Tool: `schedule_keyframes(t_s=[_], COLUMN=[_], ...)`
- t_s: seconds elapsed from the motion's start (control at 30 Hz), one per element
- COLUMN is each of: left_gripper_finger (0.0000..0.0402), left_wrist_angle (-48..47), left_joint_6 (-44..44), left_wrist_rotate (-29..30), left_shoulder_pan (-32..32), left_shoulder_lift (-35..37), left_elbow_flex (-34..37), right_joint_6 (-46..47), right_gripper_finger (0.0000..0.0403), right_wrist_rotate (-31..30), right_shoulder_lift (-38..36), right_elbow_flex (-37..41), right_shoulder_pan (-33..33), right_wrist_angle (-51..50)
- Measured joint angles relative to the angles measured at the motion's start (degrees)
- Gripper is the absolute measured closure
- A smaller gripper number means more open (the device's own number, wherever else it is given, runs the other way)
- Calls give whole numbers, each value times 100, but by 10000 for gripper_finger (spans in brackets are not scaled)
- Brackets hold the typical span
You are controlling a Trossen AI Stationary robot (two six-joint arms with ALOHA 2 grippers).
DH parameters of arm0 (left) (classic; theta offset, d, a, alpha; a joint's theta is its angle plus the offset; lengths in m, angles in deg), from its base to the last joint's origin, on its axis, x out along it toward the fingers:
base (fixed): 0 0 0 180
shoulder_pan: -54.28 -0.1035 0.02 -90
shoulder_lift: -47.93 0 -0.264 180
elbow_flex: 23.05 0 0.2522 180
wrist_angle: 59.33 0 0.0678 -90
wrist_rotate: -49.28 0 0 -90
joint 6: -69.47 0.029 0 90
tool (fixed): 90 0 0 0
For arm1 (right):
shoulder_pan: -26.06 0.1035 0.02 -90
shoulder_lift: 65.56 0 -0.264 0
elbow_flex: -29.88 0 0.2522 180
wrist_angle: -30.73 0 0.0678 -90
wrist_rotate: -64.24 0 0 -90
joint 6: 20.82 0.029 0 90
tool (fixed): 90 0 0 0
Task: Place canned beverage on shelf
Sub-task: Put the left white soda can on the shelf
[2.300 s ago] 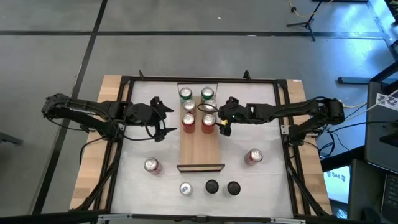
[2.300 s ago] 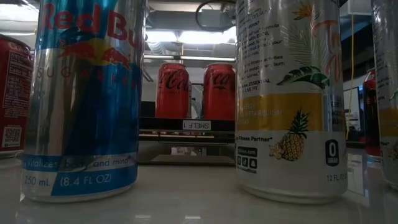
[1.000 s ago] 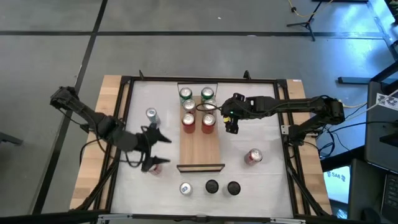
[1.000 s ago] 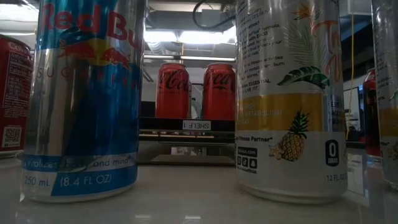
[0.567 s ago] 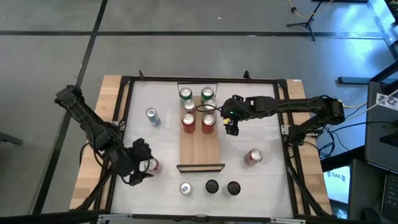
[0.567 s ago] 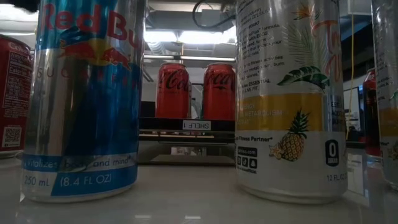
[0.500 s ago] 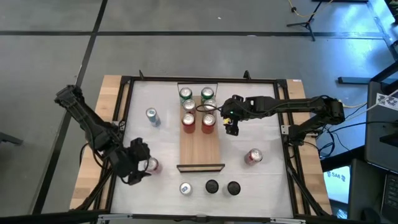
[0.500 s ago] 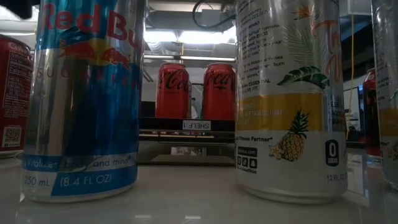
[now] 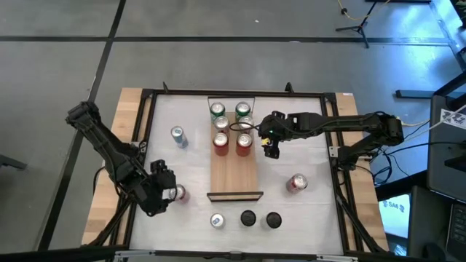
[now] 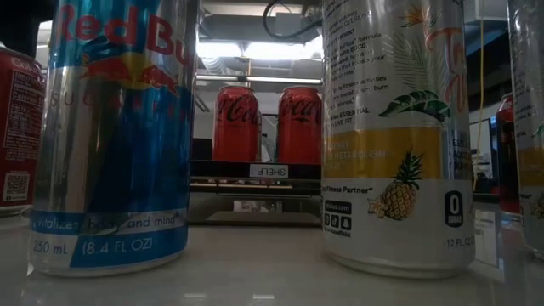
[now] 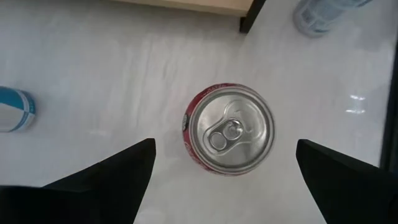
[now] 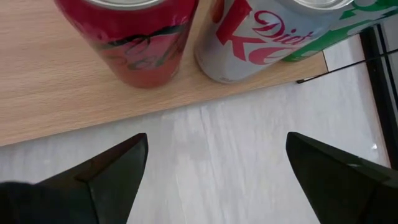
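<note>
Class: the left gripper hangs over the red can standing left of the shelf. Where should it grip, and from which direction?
Grip the round side wall of the red can, coming straight down. It stands upright, lid up, between the open left gripper fingers, with bare table around it.

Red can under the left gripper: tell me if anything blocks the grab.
Nothing visible does. The left gripper hangs open directly over the red can, a finger on either side. The can stands alone on the white table, with bare surface around it.
</note>
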Motion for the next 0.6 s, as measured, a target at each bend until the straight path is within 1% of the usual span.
schedule_keyframes(t_s=[0.6], left_gripper_finger=[24], left_wrist_angle=[138], left_joint_6=[9], left_wrist_rotate=[-55], left_shoulder_pan=[-13], left_shoulder_lift=[-917], left_elbow_flex=[0], right_joint_6=[0], right_gripper_finger=[24], right_wrist_rotate=[0], right_shoulder_lift=[0], right_elbow_flex=[2], right_shoulder_pan=[0], right_wrist_angle=[0])
